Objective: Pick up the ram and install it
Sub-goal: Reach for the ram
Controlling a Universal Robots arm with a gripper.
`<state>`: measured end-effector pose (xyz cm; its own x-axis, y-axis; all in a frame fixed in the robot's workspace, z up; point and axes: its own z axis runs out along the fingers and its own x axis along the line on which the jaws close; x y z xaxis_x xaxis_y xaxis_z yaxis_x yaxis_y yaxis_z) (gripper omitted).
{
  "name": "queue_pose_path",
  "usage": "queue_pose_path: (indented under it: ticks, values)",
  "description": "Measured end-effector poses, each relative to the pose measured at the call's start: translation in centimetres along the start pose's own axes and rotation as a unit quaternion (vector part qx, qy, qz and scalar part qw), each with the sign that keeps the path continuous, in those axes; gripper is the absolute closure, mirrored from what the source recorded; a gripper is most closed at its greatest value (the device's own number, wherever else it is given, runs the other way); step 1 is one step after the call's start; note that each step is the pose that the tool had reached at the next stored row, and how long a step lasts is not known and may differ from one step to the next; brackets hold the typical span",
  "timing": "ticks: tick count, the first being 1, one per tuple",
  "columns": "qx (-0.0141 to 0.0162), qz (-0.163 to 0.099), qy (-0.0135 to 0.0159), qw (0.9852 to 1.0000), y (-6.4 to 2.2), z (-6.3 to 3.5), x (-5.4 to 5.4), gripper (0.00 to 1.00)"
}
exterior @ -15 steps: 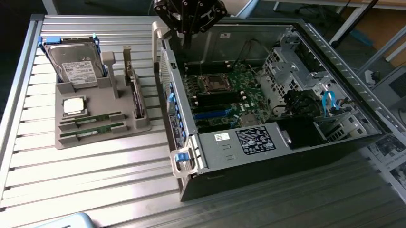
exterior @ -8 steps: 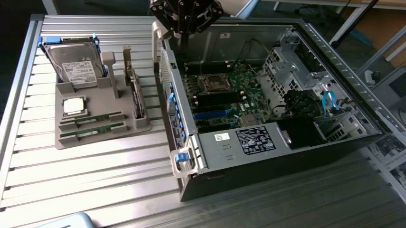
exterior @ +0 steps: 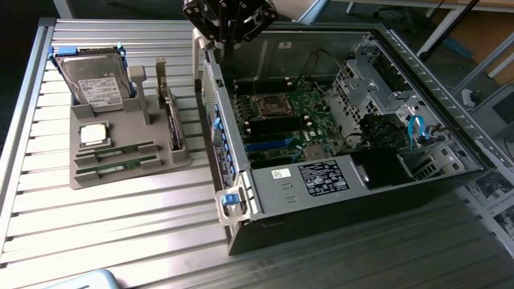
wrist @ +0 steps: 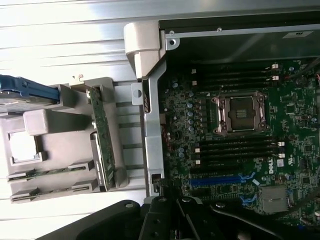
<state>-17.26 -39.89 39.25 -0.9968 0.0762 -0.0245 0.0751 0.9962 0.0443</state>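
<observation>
1. Slatted metal table [exterior: 120,229] carries a grey holder [exterior: 84,176] and, just beside it, an open PC case [exterior: 337,208].
2. First ram stick [exterior: 120,150] and second ram stick [exterior: 120,165] stand on edge, parallel, in adjacent holder slots, both untouched.
3. Gripper [exterior: 227,42] closed, nothing in it, touching nothing; hangs over the case's holder-side wall, well apart from the sticks.
4. Counts: two ram sticks, one hard drive [exterior: 96,81], one CPU chip [exterior: 94,133], one upright circuit card [exterior: 168,114].
5. Case wall stands between holder and motherboard [exterior: 297,114]; narrow gap there, bare slats beyond the holder.
</observation>
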Motion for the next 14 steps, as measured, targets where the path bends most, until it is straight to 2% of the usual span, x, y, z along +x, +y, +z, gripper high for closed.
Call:
queue_pose_path:
  ticks: [14]
  values:
    - [0.0000, 0.000, 0.0000, 1.0000, -0.12, -0.01, 1.5, 0.89]
